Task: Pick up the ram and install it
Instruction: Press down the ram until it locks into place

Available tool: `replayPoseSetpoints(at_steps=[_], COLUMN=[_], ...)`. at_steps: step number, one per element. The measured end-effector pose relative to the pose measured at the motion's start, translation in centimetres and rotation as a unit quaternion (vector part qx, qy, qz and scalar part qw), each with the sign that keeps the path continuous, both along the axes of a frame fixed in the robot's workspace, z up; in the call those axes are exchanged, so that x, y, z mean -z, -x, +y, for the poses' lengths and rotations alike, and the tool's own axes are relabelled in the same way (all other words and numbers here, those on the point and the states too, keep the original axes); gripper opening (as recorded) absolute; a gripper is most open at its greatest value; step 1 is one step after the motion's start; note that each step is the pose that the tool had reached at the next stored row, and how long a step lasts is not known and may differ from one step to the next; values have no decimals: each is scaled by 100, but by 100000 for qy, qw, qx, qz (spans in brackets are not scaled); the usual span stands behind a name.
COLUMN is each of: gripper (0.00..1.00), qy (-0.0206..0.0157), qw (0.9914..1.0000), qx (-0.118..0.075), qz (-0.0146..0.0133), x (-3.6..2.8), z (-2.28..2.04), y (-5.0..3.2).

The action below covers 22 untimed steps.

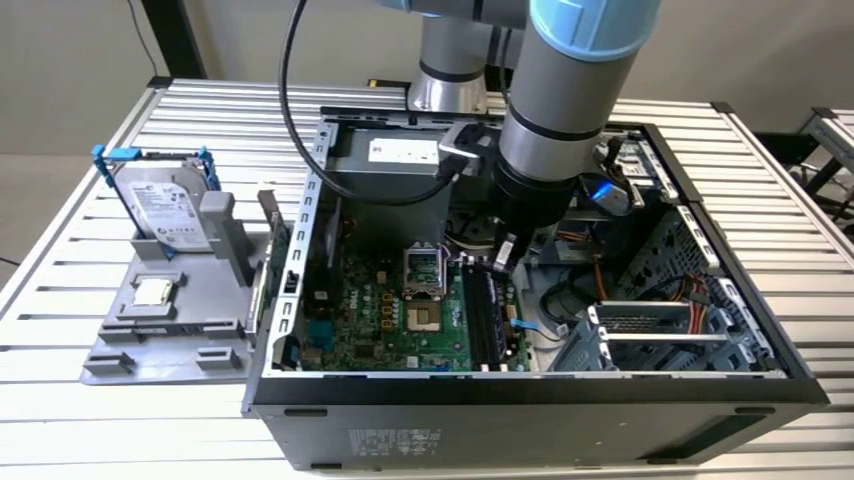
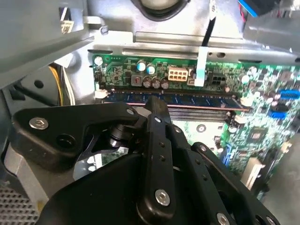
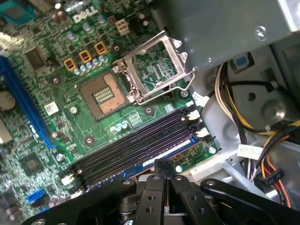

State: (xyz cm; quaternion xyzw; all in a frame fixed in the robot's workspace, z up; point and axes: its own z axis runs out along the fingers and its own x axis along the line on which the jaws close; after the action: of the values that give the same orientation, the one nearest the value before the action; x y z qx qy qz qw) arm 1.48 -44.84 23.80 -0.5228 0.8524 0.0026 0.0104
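Black fingers (image 3: 161,180) fill the near part of both wrist views, pressed flat against one another with no gap between them and nothing held in their tips; in the second wrist view they (image 2: 157,112) end just at the edge of the ram (image 2: 173,99). That ram, a long bluish stick with dark chips, lies along one of the black memory slots (image 3: 136,147) on the green motherboard (image 3: 61,117), and in the first wrist view its blue edge (image 3: 171,154) shows in the slot closest to the fingertips, with white latch clips at the slot ends. Beside the slots sits the open processor socket (image 3: 105,96) with its metal frame (image 3: 154,63) swung up. Yellow, black and orange cables (image 3: 262,140) run past the board's edge. In the exterior view the arm (image 1: 567,110) reaches down into the open computer case (image 1: 534,270), its tool end (image 1: 505,255) over the slots toward the exterior view's right of the socket. Well apart, on the slatted table (image 1: 80,300) at the exterior view's left, a grey holder (image 1: 174,320) carries a silver hard drive (image 1: 160,205) in a blue frame and a small square chip (image 1: 151,291).
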Motion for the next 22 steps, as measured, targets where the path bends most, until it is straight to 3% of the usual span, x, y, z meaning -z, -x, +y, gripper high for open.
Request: replayPoseSetpoints(at_steps=[5, 9, 12, 14, 17, 22], gripper=[0, 0, 0, 0, 0, 0], qy=[5, 14, 13, 14, -8, -38], qw=[99899, 99726, 99544, 99363, 99011, 98282], qx=[-4485, -7363, -9507, -11248, -14007, -18441], qz=[-345, -722, -743, -741, -741, -739], x=[0, 0, 0, 0, 2, 5], z=[0, -4, -4, -5, -4, -5], y=[0, 0, 0, 1, 1, 0])
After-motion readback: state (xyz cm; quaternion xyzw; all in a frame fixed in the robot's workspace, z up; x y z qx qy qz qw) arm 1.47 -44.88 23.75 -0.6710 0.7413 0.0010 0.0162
